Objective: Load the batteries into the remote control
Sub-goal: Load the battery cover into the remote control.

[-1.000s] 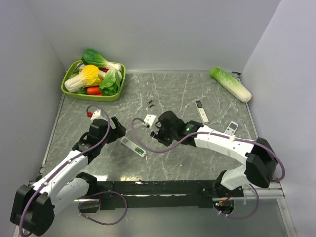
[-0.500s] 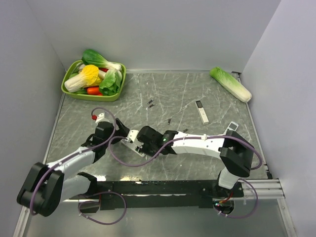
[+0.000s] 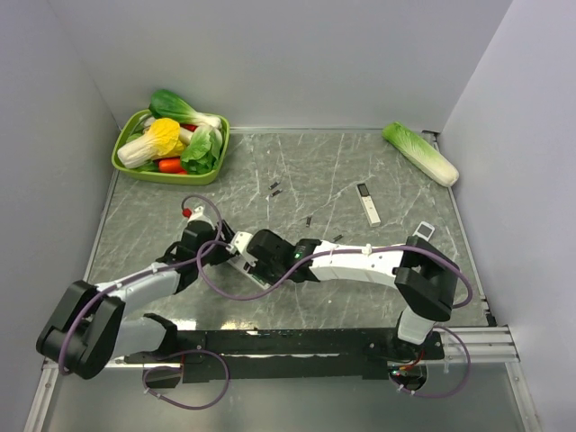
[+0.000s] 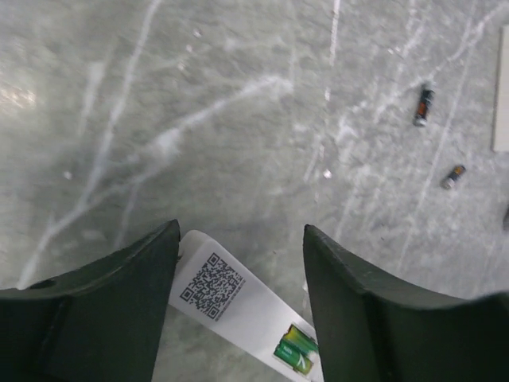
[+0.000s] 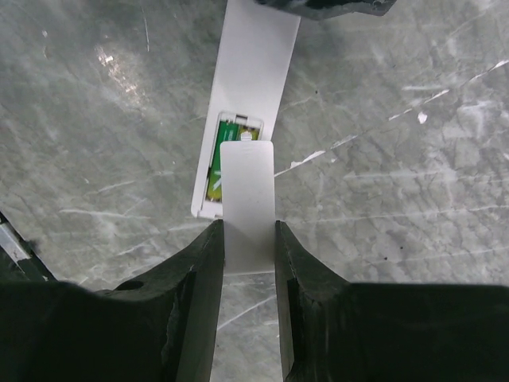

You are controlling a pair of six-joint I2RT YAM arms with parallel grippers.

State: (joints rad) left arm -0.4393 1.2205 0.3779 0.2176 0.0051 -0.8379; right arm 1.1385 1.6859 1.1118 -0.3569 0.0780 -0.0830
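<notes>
Right wrist view: the remote control (image 5: pixel 256 72) lies back-up on the table (image 5: pixel 398 159), with the green batteries (image 5: pixel 216 169) showing inside its open recess. The right hand (image 5: pixel 246 228) is clenched on a flat white cover (image 5: pixel 248 199), held over the recess end of the remote and overlapping part of the opening. At the remote's other end the left hand (image 4: pixel 241 235) is released, one finger on each side of the remote's QR label (image 4: pixel 208 278). Two loose cells (image 4: pixel 424 105) lie well beyond the remote.
</notes>
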